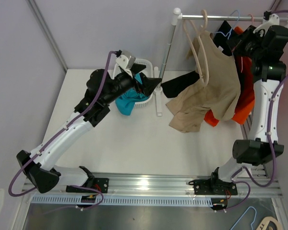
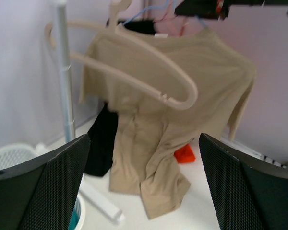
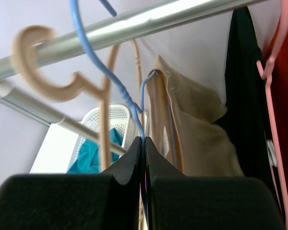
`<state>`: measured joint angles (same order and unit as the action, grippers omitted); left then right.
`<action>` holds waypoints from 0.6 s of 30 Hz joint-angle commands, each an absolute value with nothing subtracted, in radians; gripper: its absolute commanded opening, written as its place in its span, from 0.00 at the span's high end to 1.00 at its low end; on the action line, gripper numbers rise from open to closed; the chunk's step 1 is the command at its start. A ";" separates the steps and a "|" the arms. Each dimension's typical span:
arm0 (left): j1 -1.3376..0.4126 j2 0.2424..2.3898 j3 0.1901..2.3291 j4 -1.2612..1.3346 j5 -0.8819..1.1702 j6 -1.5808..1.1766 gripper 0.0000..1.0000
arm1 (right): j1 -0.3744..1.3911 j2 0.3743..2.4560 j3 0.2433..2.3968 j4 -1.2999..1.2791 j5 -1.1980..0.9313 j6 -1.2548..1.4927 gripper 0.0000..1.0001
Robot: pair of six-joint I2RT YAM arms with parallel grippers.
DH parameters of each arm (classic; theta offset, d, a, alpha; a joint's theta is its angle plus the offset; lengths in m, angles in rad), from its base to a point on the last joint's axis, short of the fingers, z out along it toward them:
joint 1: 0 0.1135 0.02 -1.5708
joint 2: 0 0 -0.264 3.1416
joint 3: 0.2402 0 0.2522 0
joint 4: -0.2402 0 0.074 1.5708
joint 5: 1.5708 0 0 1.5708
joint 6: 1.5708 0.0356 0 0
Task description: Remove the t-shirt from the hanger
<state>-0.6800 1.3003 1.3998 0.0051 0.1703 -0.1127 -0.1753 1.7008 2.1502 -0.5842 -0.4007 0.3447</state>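
A beige t-shirt (image 1: 209, 91) hangs from the rail (image 1: 216, 17) at the back right, its lower end bunched on the table. It hangs on a thin blue wire hanger (image 3: 93, 52). My right gripper (image 3: 144, 143) is shut on that hanger's neck just under the rail, and also shows in the top view (image 1: 237, 40). A bare beige plastic hanger (image 1: 201, 48) hangs in front of the shirt. My left gripper (image 1: 156, 85) is open and empty, left of the shirt, facing it (image 2: 182, 96). Its fingers (image 2: 43, 187) frame the shirt's lower part.
A white basket (image 1: 144, 62) with teal cloth (image 1: 129, 103) stands under my left wrist. The rack's upright pole (image 2: 65, 72) and white foot (image 1: 158, 100) are close by. A black garment (image 1: 180, 82), an orange one (image 1: 245, 100) and a pink hanger (image 3: 271, 96) hang by the shirt.
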 commanded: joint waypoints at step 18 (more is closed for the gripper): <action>-0.928 1.361 1.394 0.172 0.273 0.071 0.00 | -0.118 1.349 1.899 -0.555 -0.298 0.462 1.00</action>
<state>-0.8242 1.3479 1.3846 0.1322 0.3519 -0.0723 -0.1665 1.4921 1.9667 -0.5793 -0.3782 0.3969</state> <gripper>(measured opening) 0.994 0.017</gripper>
